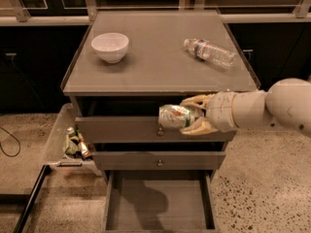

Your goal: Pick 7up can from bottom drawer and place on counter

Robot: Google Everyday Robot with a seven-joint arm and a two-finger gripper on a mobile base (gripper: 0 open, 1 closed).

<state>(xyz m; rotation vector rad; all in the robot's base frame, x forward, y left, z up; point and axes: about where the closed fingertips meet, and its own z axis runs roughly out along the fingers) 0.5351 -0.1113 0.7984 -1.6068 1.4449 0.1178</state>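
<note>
Single camera view, from above and in front of a three-drawer cabinet. We see the gripper (185, 115) in front of the cabinet's upper drawer (116, 129). It is just below the near edge of the tabletop (155, 62) and right of centre. Its two pale fingers (197, 101) are clenched on the 7up can (171, 116), one above the can and one below it. The can lies on its side, its long axis running left to right, and its silvery-green body projects to the left of the fingers. It is clear of every surface, lower than the tabletop and well above the bottom drawer (160, 203). The white arm (286, 103) enters from the right edge of the view.

The bottom drawer is pulled out toward us. Its flat floor is bare apart from a shadow just left of the middle. Above it, the middle drawer (121, 160) and the upper drawer each show a small round knob at the centre.

On the tabletop we note a white bowl (110, 46) standing upright at the far left. A clear plastic water bottle (210, 51) lies on its side at the far right. The two are well apart.

A pale side bin (53, 140) sits against the cabinet's left flank and holds several small items that we cannot identify. A dark cable (9, 142) lies on the speckled floor (262, 188) at the left.
</note>
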